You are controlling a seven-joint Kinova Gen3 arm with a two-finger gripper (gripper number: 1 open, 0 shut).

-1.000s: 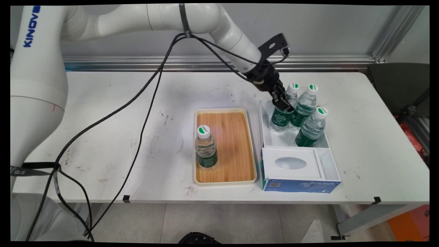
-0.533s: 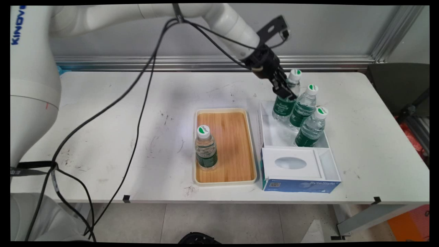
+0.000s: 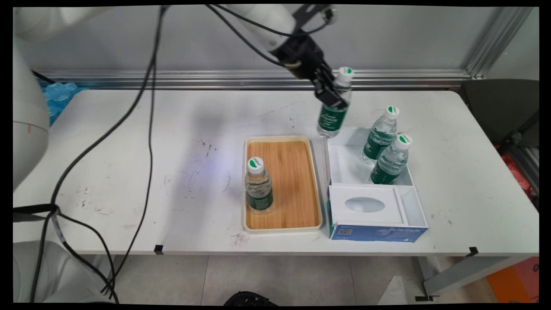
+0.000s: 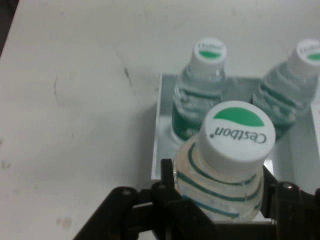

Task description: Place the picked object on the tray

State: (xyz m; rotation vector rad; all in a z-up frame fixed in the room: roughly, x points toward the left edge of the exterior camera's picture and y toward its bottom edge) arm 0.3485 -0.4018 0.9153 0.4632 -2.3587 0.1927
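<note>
The white surface (image 3: 129,142) carries a wooden tray (image 3: 297,206) with one water bottle (image 3: 258,186) standing on it, and beside it a white box (image 3: 344,170) where two more bottles (image 3: 386,146) stand upright, so they keep from rolling. Above the box's far corner, the hand (image 3: 330,91) is pinched around a fourth bottle (image 3: 333,110), hanging clear, slightly tilted.

My black gripper (image 3: 330,88) grips a clear bottle (image 3: 332,113): green label, white cap with a green patch. Two matching bottles (image 3: 379,135) stand in the white box (image 3: 344,170). The tray (image 3: 288,189) is cream-rimmed, wood-grained orange.
</note>
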